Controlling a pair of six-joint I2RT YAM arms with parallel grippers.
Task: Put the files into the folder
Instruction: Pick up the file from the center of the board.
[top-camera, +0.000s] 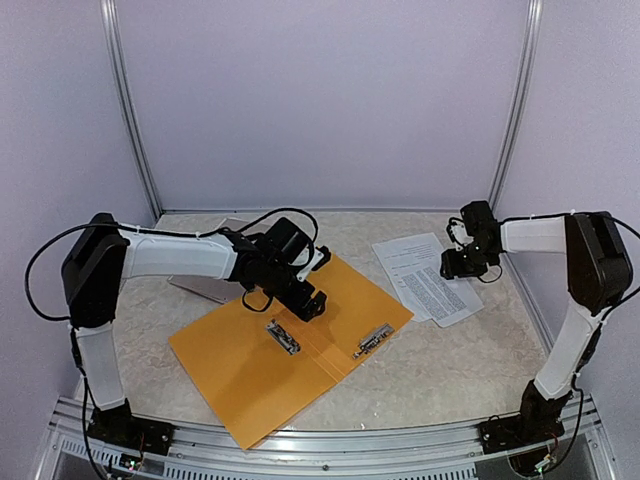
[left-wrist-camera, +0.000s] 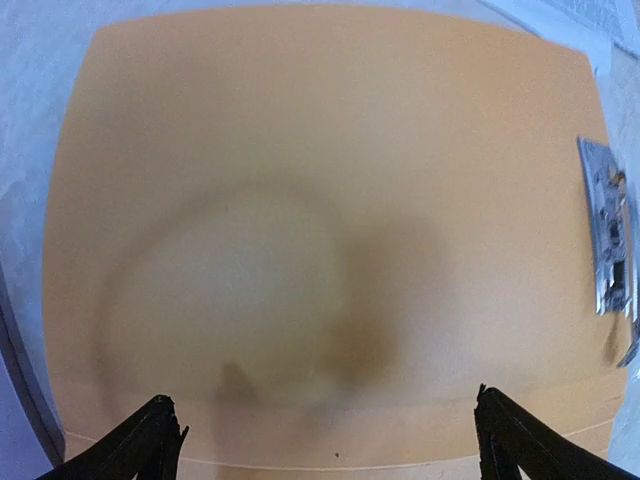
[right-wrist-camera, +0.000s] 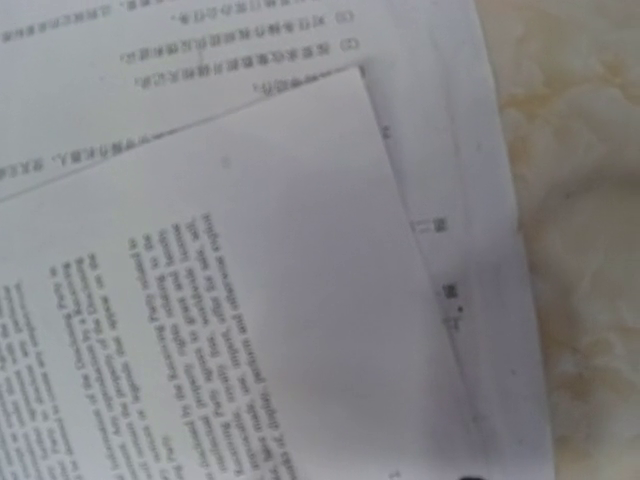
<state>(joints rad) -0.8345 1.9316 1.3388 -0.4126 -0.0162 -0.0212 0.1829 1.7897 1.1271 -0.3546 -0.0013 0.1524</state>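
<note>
Lavender walls (top-camera: 320, 100) — marbled tabletop (top-camera: 450, 370)

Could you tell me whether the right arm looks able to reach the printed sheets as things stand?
Probably yes: the right gripper hangs directly over the files, which lie flat on the table with nothing between them.

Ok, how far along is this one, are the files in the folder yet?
Done: the orange folder lies open on the table, metal clips exposed. In hand: the left gripper, open, hovers over the folder's far half; the right gripper hangs over the files, and a grip cannot be confirmed. Left: the files lie on the table beside the folder, none inside, so the whole transfer is not yet done.
</note>
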